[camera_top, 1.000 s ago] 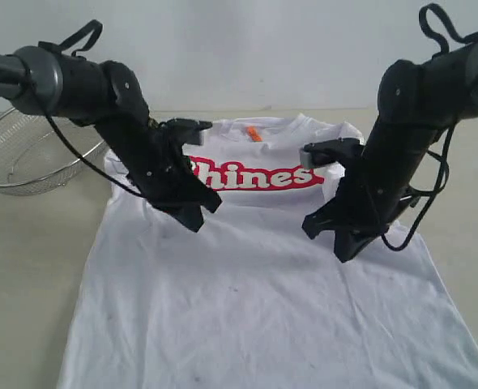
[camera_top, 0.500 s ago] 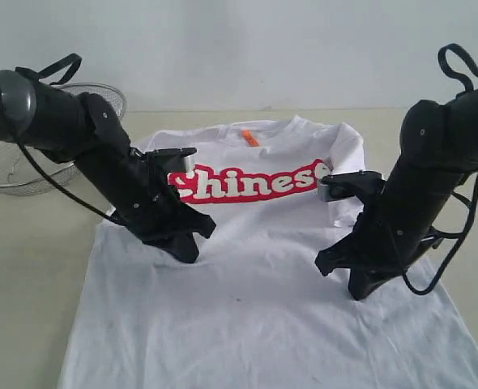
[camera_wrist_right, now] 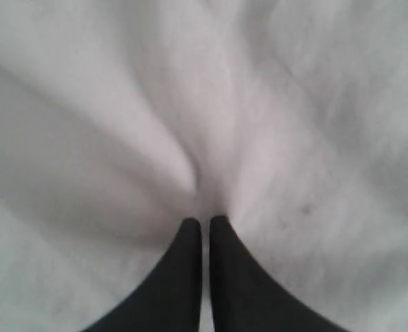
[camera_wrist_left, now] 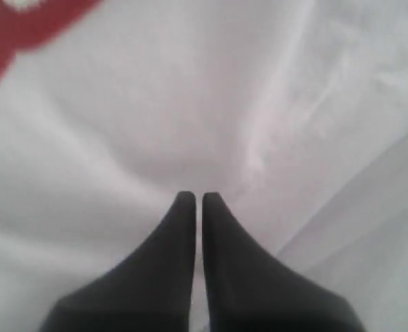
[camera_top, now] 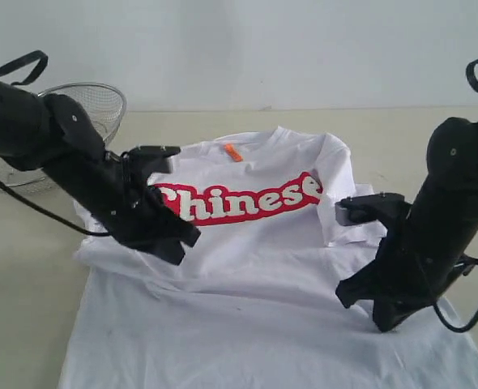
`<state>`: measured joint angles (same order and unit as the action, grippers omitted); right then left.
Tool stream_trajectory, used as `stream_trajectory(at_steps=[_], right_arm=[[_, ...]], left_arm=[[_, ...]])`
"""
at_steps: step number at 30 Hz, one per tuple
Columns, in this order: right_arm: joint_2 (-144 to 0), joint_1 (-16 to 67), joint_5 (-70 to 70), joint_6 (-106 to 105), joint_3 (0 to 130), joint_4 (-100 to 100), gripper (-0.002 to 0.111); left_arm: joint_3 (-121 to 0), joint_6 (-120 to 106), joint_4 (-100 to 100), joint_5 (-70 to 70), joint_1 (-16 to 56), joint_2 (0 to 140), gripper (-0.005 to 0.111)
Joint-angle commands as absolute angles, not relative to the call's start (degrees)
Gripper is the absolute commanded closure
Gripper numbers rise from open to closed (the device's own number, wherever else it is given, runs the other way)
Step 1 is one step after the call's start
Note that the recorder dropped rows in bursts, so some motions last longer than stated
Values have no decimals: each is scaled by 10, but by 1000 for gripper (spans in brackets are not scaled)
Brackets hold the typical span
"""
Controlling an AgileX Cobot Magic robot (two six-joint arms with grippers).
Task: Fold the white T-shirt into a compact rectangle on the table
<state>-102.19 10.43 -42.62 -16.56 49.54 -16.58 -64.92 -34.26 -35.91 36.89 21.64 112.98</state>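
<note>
White T-shirt (camera_top: 247,308) lies mid-worktop (camera_top: 20,275), upper part raised and rumpled. The left pincer (camera_top: 177,247) and right pincer (camera_top: 382,318) are each pressed together, holding no cloth. Step, judged: smoothing the shirt flat. Next: lift both shut pincers away from the shirt.

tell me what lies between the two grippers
Only the white T-shirt, rumpled, from the left gripper to the right gripper, in the exterior view.

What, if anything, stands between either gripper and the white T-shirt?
Nothing visible does. The left gripper and the right gripper are both shut with the right tips on the white T-shirt and the left tips just above it. The wire-mesh basket sits at the far left of the table, out of the way.
</note>
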Motion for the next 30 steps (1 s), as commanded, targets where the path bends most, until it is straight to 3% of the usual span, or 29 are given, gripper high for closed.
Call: stream_trajectory(at_steps=[1, 5, 12, 24, 30], right_arm=[[-937, 103, -356, -157, 494, -157, 108], [-910, 103, -275, -149, 506, -157, 108], [-963, 103, -259, -120, 574, -134, 108], [-980, 16, -289, -150, 595, -149, 108], [-999, 17, -285, -216, 595, -214, 108]], left_arm=[[-701, -398, -405, 315, 219, 1120, 102], [-758, -407, -411, 200, 219, 1138, 102], [-859, -444, -409, 200, 212, 1218, 102], [-1052, -520, -495, 404, 64, 1307, 102], [-1183, -586, -608, 483, 66, 1379, 102]])
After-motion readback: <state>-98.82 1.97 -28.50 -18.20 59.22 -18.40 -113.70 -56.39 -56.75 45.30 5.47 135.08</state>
